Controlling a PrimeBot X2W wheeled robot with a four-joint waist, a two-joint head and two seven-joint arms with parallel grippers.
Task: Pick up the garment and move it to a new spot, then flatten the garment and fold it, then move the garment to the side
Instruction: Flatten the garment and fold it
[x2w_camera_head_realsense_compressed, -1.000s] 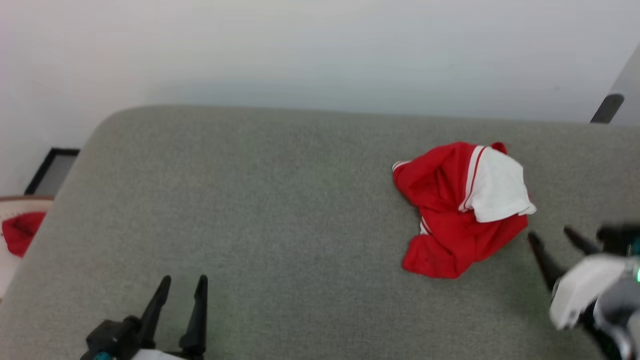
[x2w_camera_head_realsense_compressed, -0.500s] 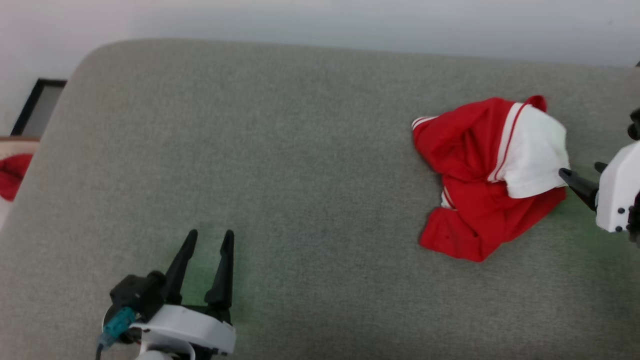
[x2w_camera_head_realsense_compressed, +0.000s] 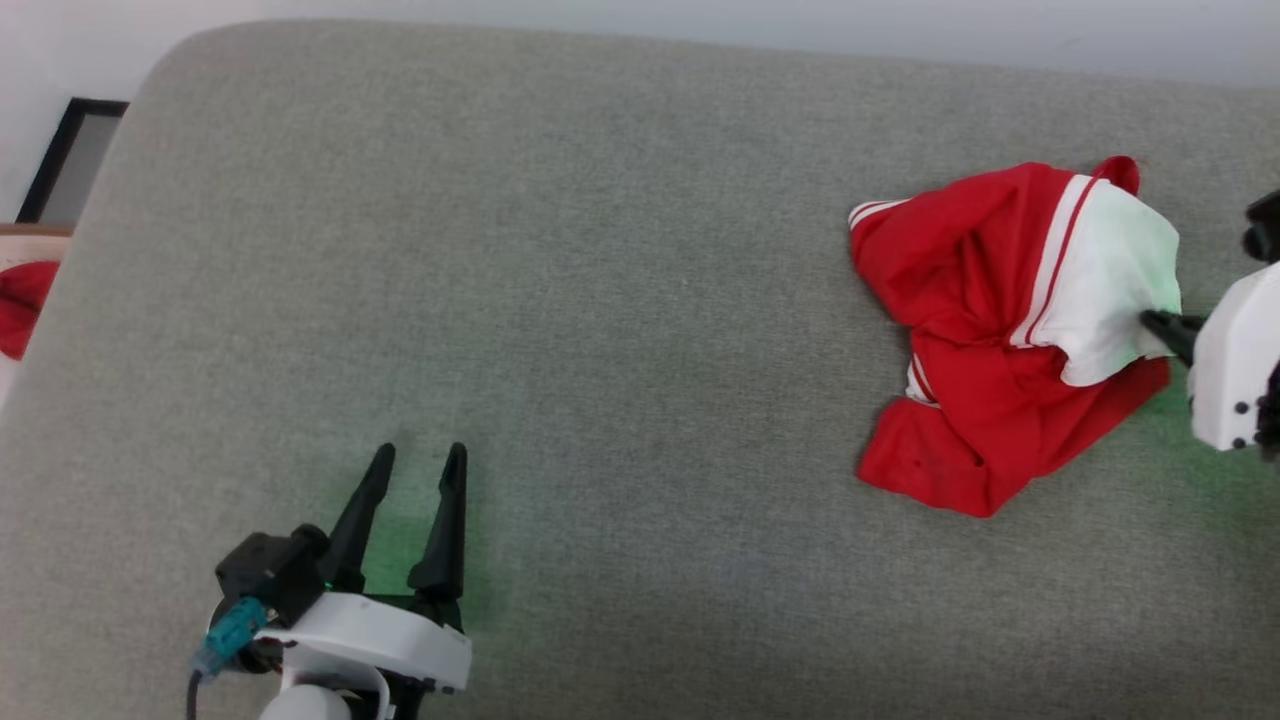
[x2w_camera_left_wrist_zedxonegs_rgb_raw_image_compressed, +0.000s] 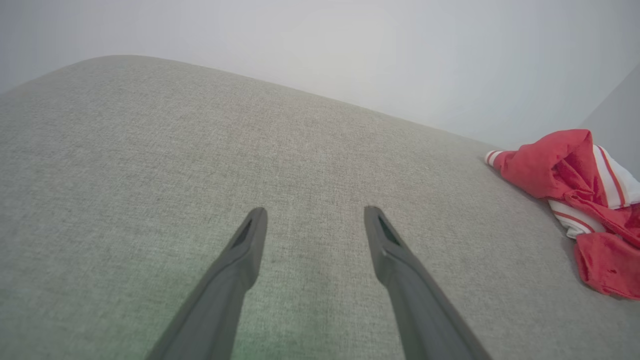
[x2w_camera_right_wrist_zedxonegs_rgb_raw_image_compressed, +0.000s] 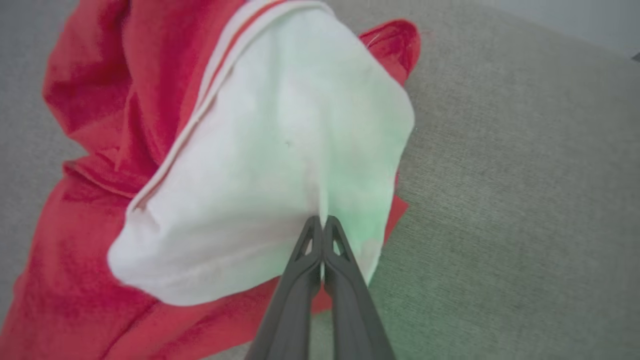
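jaws of the right gripper (x2w_camera_right_wrist_zedxonegs_rgb_raw_image_compressed: 322, 221) are pressed together with a small pucker of white cloth caught between their tips, at the low centre of the right wrist view. the pinch sits near the open edge of the white sleeve (x2w_camera_right_wrist_zedxonegs_rgb_raw_image_compressed: 280, 140) of the red jersey (x2w_camera_head_realsense_compressed: 960, 300). that jersey lies crumpled in a loose heap at the right of the head view, on the grey upholstered cushion (x2w_camera_head_realsense_compressed: 600, 300), with white-and-red striped trim along the sleeve seam and the red body bunched below and to the left of it. it looks thin, light and limp, so it should lift with little effort, but it will probably hang, unfurl and swing. a pinch on so little sleeve cloth may slip out, or drag the heap across the cushion's nap. a firmer hold would likely be at a seam or the striped trim, where the cloth is doubled, and spreading it flat will want a second hold at a shoulder or the hem. the left gripper (x2w_camera_head_realsense_compressed: 420, 455) hovers at the lower left of the head view, well apart from the jersey, its jaws moderately wide with nothing between them. a small red cloth (x2w_camera_head_realsense_compressed: 20, 300) shows at the left edge, off the cushion.
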